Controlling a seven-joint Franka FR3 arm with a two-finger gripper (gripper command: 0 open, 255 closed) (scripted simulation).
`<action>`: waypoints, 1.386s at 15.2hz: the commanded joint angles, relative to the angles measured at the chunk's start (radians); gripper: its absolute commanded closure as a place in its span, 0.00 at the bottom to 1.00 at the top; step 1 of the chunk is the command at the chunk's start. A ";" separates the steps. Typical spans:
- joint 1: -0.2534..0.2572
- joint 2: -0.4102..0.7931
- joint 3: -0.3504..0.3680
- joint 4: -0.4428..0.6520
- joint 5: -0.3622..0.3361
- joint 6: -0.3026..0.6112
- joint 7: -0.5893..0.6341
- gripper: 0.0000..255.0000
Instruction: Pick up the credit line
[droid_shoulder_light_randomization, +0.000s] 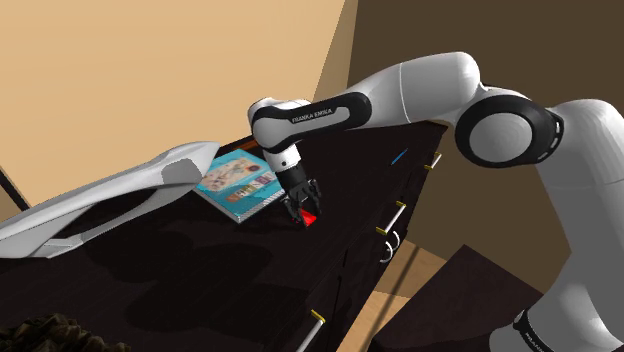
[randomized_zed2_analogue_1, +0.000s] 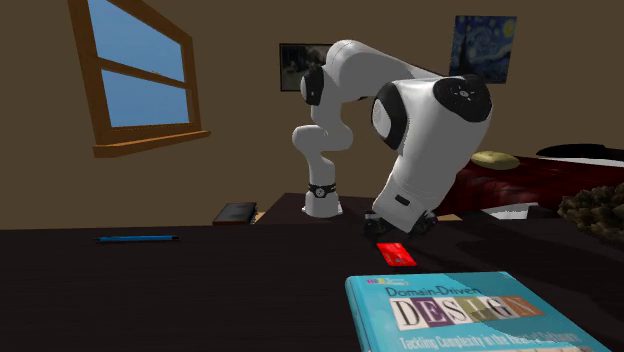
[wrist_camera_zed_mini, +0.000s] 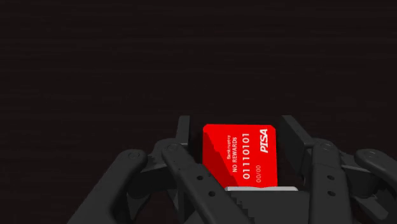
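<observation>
A red credit card (wrist_camera_zed_mini: 240, 156) printed "NO REWARDS" and "PISA" lies flat on the dark tabletop (wrist_camera_zed_mini: 127, 63). My black gripper (wrist_camera_zed_mini: 235, 121) is open and lowered over it, one finger on each side of the card. A narrow gap shows at one finger, and the other finger sits close to the card's edge. In the shoulder view the gripper (droid_shoulder_light_randomization: 300, 205) points down, with the card (droid_shoulder_light_randomization: 309, 217) showing red just under its tips. In the second exterior view the card (randomized_zed2_analogue_1: 396, 253) rests on the table just in front of the gripper (randomized_zed2_analogue_1: 405, 224).
A teal book (droid_shoulder_light_randomization: 238, 185) (randomized_zed2_analogue_1: 470, 315) lies close beside the card. A blue pen (droid_shoulder_light_randomization: 399, 157) (randomized_zed2_analogue_1: 137, 238) rests farther along the table. A long grey-white shape (droid_shoulder_light_randomization: 120, 190) lies along the shoulder view's left. Drawer handles (droid_shoulder_light_randomization: 397, 215) line the table's front.
</observation>
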 joint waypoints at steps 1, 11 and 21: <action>0.001 0.004 0.001 -0.004 0.006 0.004 -0.001 1.00; 0.002 -0.003 0.003 0.009 0.007 -0.017 0.001 1.00; 0.003 -0.037 0.006 0.088 0.013 -0.129 0.006 1.00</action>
